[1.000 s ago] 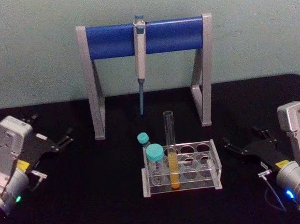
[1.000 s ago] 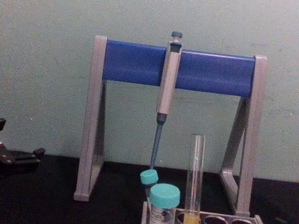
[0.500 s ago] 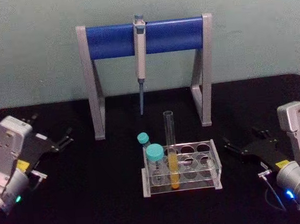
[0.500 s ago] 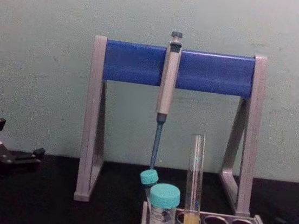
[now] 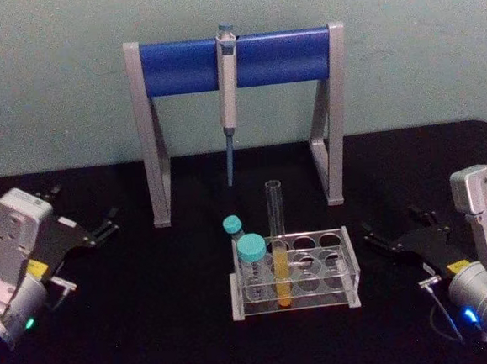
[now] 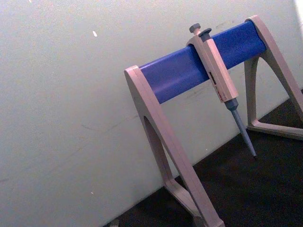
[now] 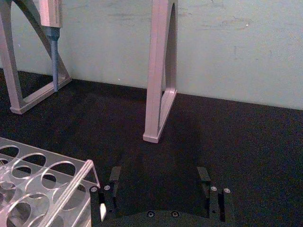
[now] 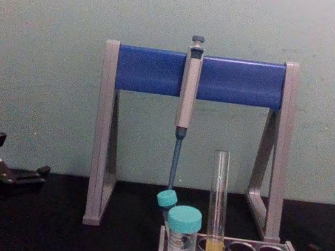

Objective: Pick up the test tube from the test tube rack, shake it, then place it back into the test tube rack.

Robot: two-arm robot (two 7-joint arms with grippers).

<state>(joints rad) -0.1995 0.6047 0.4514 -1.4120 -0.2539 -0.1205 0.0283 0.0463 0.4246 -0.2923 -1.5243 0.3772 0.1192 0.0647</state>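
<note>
Nothing has shifted since a moment ago: the test tube [image 5: 277, 245] stands upright in the test tube rack [image 5: 348, 262], beside two teal-capped tubes [image 5: 251, 261]. Left gripper [image 5: 95, 229] rests well off to the left and right gripper [image 5: 393, 238] near the rack, both with jaws spread and empty.

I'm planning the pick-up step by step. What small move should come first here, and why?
Probably bring the right gripper left toward the test tube. The tube stands upright in the test tube rack, its upper half free above the plate. That gripper is open and sits nearer than the left gripper, which rests far left.
</note>
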